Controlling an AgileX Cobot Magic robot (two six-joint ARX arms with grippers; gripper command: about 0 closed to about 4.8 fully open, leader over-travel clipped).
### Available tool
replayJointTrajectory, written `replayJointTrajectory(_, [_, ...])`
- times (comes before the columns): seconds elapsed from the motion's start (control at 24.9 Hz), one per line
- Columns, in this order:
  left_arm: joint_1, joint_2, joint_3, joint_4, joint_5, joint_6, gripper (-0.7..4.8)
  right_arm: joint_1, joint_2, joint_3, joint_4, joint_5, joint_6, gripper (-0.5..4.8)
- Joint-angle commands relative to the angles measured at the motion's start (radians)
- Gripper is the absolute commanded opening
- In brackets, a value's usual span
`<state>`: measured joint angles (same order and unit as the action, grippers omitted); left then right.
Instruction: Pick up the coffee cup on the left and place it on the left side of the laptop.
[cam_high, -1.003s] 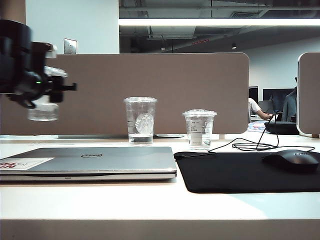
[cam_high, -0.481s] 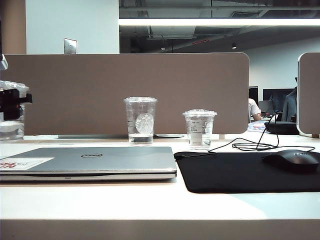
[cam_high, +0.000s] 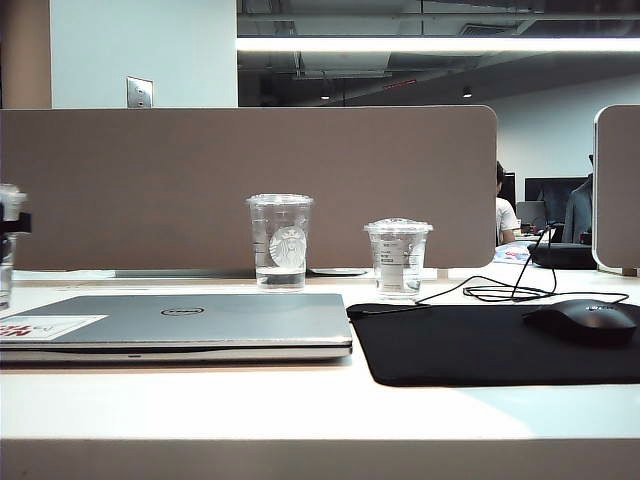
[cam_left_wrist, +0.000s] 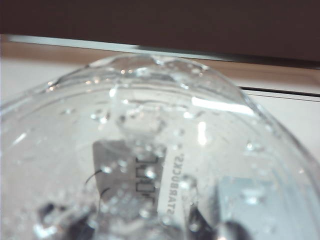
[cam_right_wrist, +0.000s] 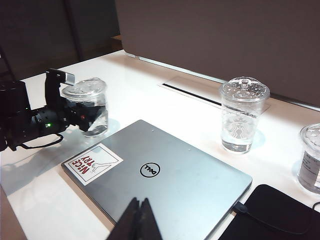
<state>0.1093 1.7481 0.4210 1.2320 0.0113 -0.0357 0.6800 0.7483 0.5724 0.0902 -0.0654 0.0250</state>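
Note:
The coffee cup (cam_right_wrist: 91, 106) is a short clear cup with a flat lid, standing low at the table beside the laptop's (cam_right_wrist: 165, 185) stickered corner. I cannot tell if its base touches the table. My left gripper (cam_right_wrist: 86, 117) is shut on the coffee cup's side. In the left wrist view the coffee cup (cam_left_wrist: 150, 150) fills the picture, with dark fingers (cam_left_wrist: 65, 230) behind it. In the exterior view only a sliver of the coffee cup (cam_high: 4, 265) shows at the left edge, left of the laptop (cam_high: 200, 320). My right gripper (cam_right_wrist: 141, 212) is shut and hangs over the laptop's near edge.
A taller clear cup with a round logo (cam_high: 280, 240) and a short cup with a white label (cam_high: 398, 258) stand behind the laptop. A black mouse pad (cam_high: 480, 345) with a mouse (cam_high: 585, 320) and cable lies to the right. A brown divider panel (cam_high: 250, 170) closes the back.
My left gripper has carried the coffee cup leftwards and down, from above the laptop's left end to table level at the frame's left edge. The right arm has not moved.

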Motion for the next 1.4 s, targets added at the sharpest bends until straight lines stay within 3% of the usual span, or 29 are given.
replayJointTrajectory(0.04, [0.031, 0.022, 0.005, 0.066, 0.02, 0.001, 2.09, 0.0, -0.003, 0.006, 0.018, -0.008, -0.003, -0.04])
replayJointTrajectory(0.48, [0.035, 0.149, 0.01, 0.133, 0.035, 0.002, 2.13, 0.0, -0.003, 0.006, 0.019, -0.008, -0.003, -0.04])
replayJointTrajectory(0.52, [0.035, 0.159, 0.011, 0.131, 0.036, 0.002, 2.35, 0.0, -0.003, 0.006, 0.018, -0.008, -0.003, -0.04])
replayJointTrajectory(0.56, [0.035, 0.161, 0.01, 0.13, 0.038, 0.001, 2.79, 0.0, -0.003, 0.006, 0.019, -0.008, -0.003, -0.04])
replayJointTrajectory(0.6, [0.034, 0.161, 0.01, 0.132, 0.039, 0.0, 3.58, 0.0, -0.003, 0.006, 0.019, -0.008, -0.003, -0.04])
replayJointTrajectory(0.64, [0.034, 0.161, 0.009, 0.134, 0.038, 0.0, 3.82, 0.0, -0.003, 0.006, 0.018, -0.008, -0.003, -0.04])
replayJointTrajectory(0.88, [0.034, 0.106, -0.064, 0.132, 0.038, 0.002, 3.86, 0.0, -0.003, 0.006, 0.019, -0.007, -0.003, -0.04])
replayJointTrajectory(1.2, [0.033, -0.095, -0.156, -0.101, 0.036, 0.049, 3.86, 0.0, -0.003, 0.006, 0.027, -0.007, -0.003, -0.04])
replayJointTrajectory(1.4, [0.033, -0.316, -0.156, -0.428, 0.026, 0.09, 3.84, 0.0, -0.003, 0.006, 0.039, -0.007, -0.003, -0.04])
